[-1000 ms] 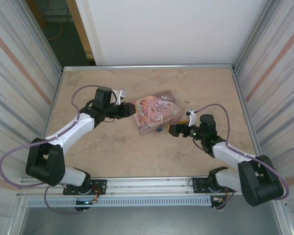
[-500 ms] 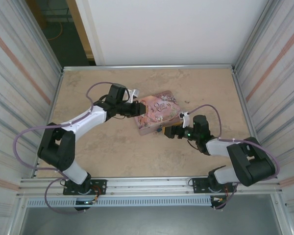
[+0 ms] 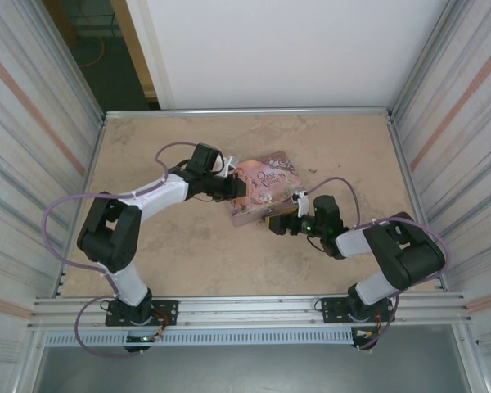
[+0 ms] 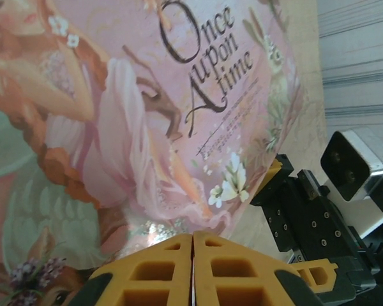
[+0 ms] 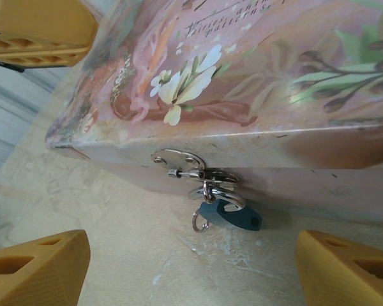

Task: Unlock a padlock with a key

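Note:
The tiny blue padlock (image 5: pixel 235 217) hangs by its silvery shackle (image 5: pixel 221 194) from the hasp (image 5: pixel 177 157) on the front wall of the pink tin (image 5: pixel 255 76), its body above the table. A small wire ring (image 5: pixel 200 223) dangles beside it. No key shows. My right gripper (image 5: pixel 191 271) is open, low at the table, with the padlock ahead between its fingers (image 5: pixel 39 266) and not touching them. My left gripper (image 4: pixel 193 237) is shut, its tips over the tin's lid (image 4: pixel 134 127). From above, the left gripper (image 3: pixel 231 187) sits on the tin (image 3: pixel 266 182) and the right gripper (image 3: pixel 276 223) at its front.
Beige tabletop (image 3: pixel 180 246) surrounds the tin, with metal walls on both sides and a rail along the near edge. The right gripper's black body (image 4: pixel 306 213) and its camera (image 4: pixel 354 162) stand close past the tin's corner in the left wrist view.
The left gripper has slid right, from beside the tin onto its lid. The right gripper has moved left, up to the tin's front where the padlock hangs.

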